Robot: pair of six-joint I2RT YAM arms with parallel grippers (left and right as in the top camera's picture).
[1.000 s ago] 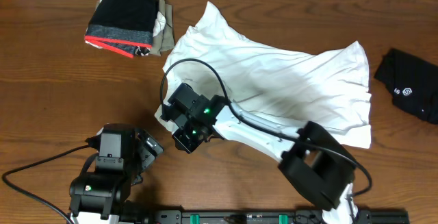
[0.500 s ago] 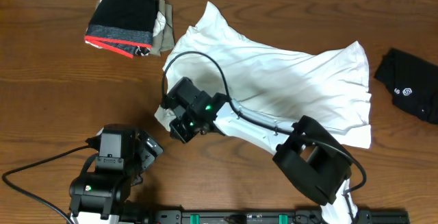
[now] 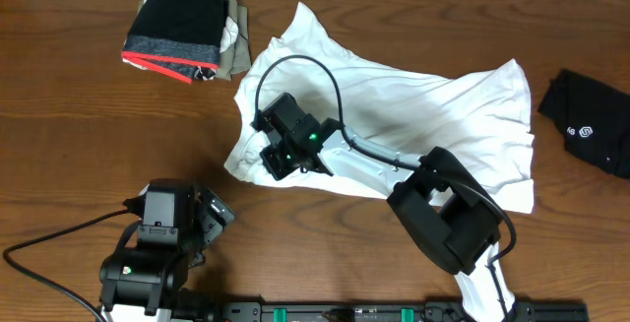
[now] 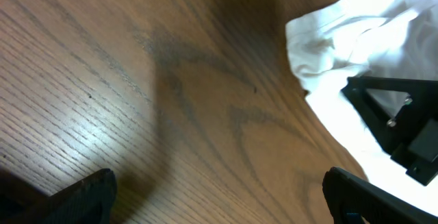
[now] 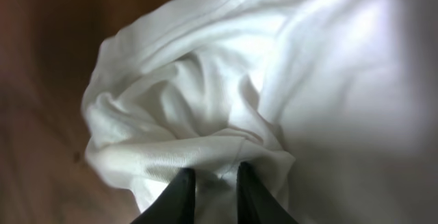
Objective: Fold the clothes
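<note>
shirt (image 3: 423, 115) spread mid-table, near-left edge bunched. right gripper (image 5: 212, 183) part open at that edge fold. advise: lift low, carry across body – fabric taut, lower layer undragged. left gripper (image 4: 226, 196) released, over table (image 4: 137, 80).

We see a plain white T-shirt (image 3: 423, 105) and a brown, grained table (image 3: 79, 135). The black garment (image 3: 602, 115) bears a white logo (image 3: 588, 132).
</note>
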